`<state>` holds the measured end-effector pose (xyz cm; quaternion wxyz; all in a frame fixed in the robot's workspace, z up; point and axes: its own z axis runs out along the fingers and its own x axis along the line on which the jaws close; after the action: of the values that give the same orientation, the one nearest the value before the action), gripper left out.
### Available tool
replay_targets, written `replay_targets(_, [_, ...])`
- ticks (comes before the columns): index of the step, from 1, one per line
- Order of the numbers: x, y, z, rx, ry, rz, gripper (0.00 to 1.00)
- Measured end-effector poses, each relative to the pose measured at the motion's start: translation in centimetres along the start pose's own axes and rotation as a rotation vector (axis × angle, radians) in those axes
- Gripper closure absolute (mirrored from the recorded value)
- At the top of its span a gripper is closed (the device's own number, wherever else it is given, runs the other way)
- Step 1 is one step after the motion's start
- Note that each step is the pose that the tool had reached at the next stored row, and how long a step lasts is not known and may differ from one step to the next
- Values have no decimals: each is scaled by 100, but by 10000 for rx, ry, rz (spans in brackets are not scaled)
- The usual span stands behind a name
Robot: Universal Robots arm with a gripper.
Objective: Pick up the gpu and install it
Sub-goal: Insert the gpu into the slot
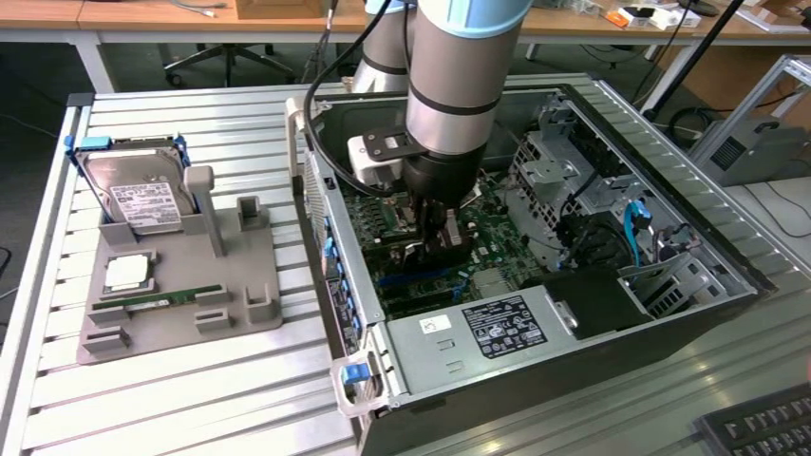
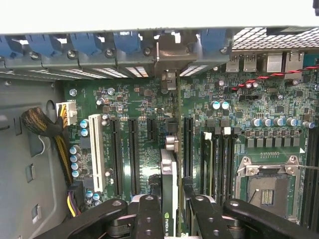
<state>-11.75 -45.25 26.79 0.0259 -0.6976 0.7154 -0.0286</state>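
Note:
My gripper is lowered inside the open computer case, above the green motherboard. In the wrist view its two black fingers are shut on the gpu, a thin dark card seen edge-on between them. The card stands on edge over the motherboard, in line with a long expansion slot. Its silver bracket end reaches the case's rear wall beside the blue slot clips. From the exterior view the gpu shows as a dark shape under the gripper; whether it is fully seated I cannot tell.
A grey fixture on the exterior view's left holds a silver hard drive, a processor and a green memory stick. Inside the case are the empty processor socket, memory slots, a drive cage and a power supply.

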Motion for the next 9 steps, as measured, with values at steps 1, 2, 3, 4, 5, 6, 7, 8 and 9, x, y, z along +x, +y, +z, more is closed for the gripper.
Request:
replay_targets(1, [0,0,0,0,3,26,73])
replay_targets(2, [0,1,0,0,5,61,73])
replay_targets(3, [0,1,0,-1,5,67,73])
replay_targets(4, [0,0,0,-1,6,67,73])
replay_targets(5, [0,1,1,0,6,67,73])
replay_targets(6, [0,1,2,0,6,67,73])
replay_targets(7, [0,1,4,0,7,68,73])
replay_targets(8, [0,1,6,0,7,67,73])
replay_targets(9, [0,1,9,0,8,67,73])
